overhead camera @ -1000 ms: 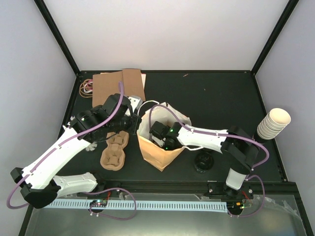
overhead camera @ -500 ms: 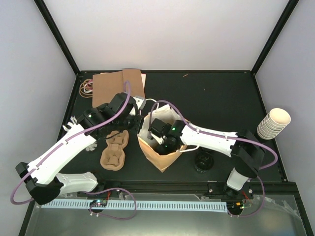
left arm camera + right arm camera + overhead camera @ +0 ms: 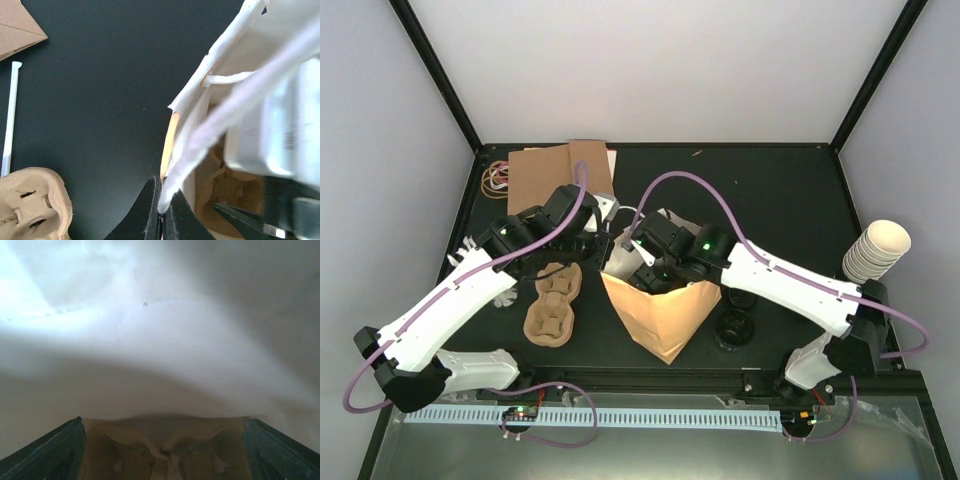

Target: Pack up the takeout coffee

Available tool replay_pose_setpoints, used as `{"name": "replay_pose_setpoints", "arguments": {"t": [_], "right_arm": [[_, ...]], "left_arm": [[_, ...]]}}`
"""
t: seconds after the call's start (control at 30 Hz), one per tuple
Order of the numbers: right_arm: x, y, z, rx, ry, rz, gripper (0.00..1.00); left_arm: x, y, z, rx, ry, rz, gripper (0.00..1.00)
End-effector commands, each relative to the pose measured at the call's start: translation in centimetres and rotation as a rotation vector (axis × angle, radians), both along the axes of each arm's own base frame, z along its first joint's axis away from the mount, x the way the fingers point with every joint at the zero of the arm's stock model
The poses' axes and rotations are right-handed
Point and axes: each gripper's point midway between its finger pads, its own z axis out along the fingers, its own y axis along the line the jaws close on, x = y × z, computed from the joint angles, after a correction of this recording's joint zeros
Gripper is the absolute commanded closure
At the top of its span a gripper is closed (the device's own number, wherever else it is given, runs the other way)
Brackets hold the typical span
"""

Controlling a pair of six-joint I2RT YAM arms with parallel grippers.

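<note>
A brown paper bag (image 3: 663, 312) stands open mid-table. My left gripper (image 3: 603, 250) is shut on the bag's left rim (image 3: 172, 150), its jaws pinching the white edge. My right gripper (image 3: 646, 272) is down inside the bag. Its jaws stand wide with a brown pulp tray (image 3: 165, 450) lying below them at the bag's bottom. That tray also shows in the left wrist view (image 3: 227, 192). One dark cup with a black lid (image 3: 732, 328) stands on the table right of the bag. Another dark cup shows partly behind it.
A second pulp tray (image 3: 552, 300) lies left of the bag, also in the left wrist view (image 3: 30, 205). Next to it lies a white straw (image 3: 10, 115). Flat brown bags (image 3: 560, 175) and rubber bands (image 3: 497, 178) lie at back left. Stacked cream cups (image 3: 875, 250) sit at right.
My right arm has stretched left and its gripper has risen higher in the bag. The bag's lower body has swung toward the front. My left gripper keeps its hold on the rim.
</note>
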Motion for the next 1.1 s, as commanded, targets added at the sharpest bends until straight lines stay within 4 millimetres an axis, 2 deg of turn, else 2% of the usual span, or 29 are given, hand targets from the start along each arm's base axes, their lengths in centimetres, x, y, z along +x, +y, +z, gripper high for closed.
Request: {"name": "replay_pose_setpoints", "arguments": {"t": [0.0,0.17,0.3,0.43,0.6,0.73,0.93,1.07], "right_arm": [[0.2,-1.1,3.2,0.038,-0.052,-0.040,0.12],[0.6,-1.2,4.5,0.086,-0.093,-0.068,0.12],[1.2,-1.2,5.3,0.121,-0.126,-0.103,0.18],[1.8,-1.4,7.0,0.185,-0.177,-0.142,0.20],[2.3,-2.0,10.4,0.323,-0.274,-0.183,0.23],[2.9,-3.2,12.8,0.424,-0.372,-0.238,0.21],[2.3,-5.3,18.4,0.589,-0.462,-0.274,0.18],[1.9,-6.2,18.9,0.563,-0.442,-0.290,0.18]], "left_arm": [[0.0,0.0,1.8,-0.019,-0.035,-0.016,0.98],[-0.2,-0.2,2.0,-0.032,-0.034,-0.027,0.98],[-0.3,-0.4,1.9,-0.035,-0.025,-0.036,0.98],[-0.2,0.1,1.5,-0.011,-0.025,-0.022,0.98],[-0.2,0.3,1.3,-0.003,-0.021,-0.011,0.98],[-0.3,0.3,1.4,-0.006,-0.025,-0.013,0.98],[-0.3,0.1,2.0,-0.028,-0.049,-0.034,0.98],[-0.3,-0.2,3.3,-0.047,-0.104,-0.071,0.98]]}}
